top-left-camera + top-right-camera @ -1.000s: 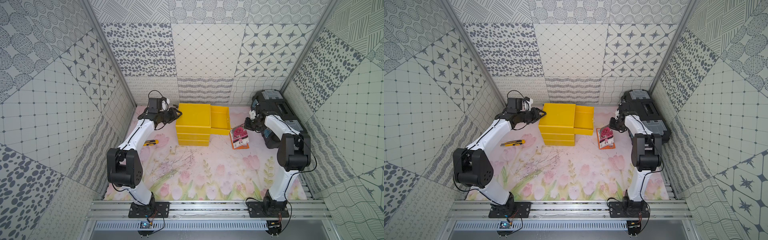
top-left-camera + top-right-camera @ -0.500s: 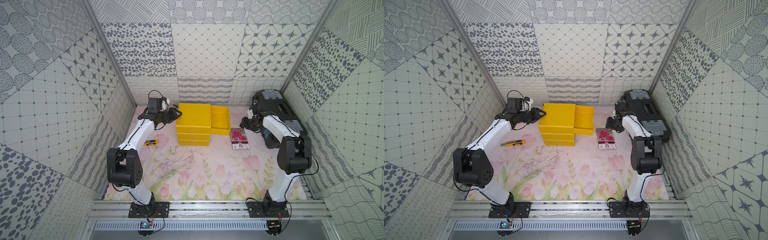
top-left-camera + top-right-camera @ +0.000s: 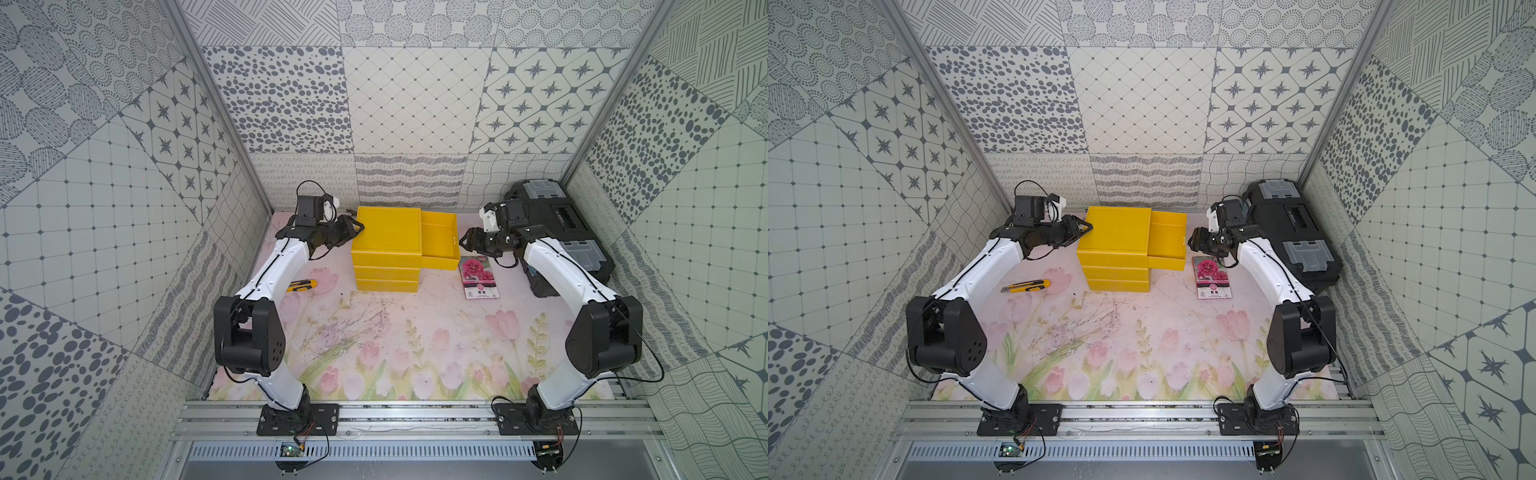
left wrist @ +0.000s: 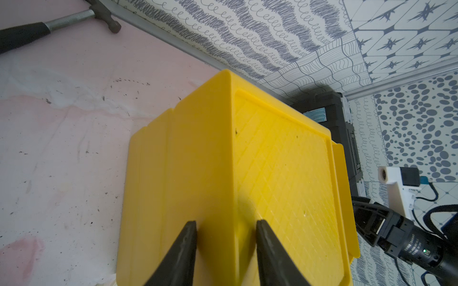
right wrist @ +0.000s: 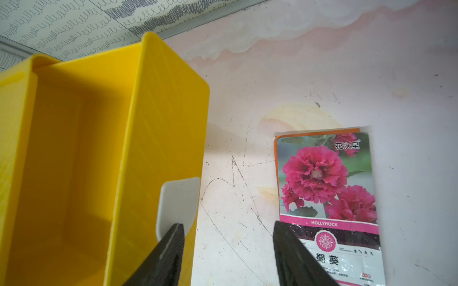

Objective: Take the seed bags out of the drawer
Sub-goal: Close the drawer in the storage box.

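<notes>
Spread and empty, the right jaws could snag the drawer point(image 5: 161, 123) tab point(image 5: 178, 200) just beside them, tugging the cabinet point(image 4: 272, 173) from the left jaws' pinch.

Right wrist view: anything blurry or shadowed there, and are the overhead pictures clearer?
Right wrist view: the seed bag is sharp, HOLLYHOCK legible; the fingers of the right end effector, close to the lens, look slightly soft; the drawer casts a soft shadow on the mat. Both top views: even light, the bag's print too small to read.
</notes>
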`<action>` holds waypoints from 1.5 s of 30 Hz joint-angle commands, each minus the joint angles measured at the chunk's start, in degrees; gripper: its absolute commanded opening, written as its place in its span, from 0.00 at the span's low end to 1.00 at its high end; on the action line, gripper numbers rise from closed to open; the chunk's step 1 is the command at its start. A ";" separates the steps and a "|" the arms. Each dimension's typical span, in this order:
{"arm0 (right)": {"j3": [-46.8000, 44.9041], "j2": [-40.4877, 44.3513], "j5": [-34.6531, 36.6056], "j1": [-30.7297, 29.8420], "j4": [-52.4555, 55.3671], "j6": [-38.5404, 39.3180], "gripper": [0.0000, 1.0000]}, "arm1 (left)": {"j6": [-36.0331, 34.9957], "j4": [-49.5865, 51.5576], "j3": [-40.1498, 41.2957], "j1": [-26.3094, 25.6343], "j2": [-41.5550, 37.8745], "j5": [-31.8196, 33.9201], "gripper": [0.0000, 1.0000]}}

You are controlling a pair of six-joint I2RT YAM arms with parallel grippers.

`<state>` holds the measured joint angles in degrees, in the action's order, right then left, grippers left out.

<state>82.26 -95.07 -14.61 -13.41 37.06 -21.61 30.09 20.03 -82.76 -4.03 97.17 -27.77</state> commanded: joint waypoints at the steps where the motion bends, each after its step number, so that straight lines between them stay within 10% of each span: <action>1: -0.53 2.08 -1.08 -2.84 -1.84 -1.25 0.62 | -0.99 11.24 0.61 0.01 0.57 1.52 0.42; 26: 5.67 -6.57 -4.42 -15.01 -7.90 -8.24 0.62 | -6.18 15.48 -0.67 0.04 -3.82 8.54 0.49; 45: -2.27 -1.48 0.55 -14.32 -9.21 -9.73 0.58 | -6.67 16.36 -1.27 0.04 -2.27 8.76 0.32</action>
<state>81.62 -100.38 -15.33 -28.34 30.20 -31.09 25.71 28.88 -84.05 -4.08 93.78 -22.41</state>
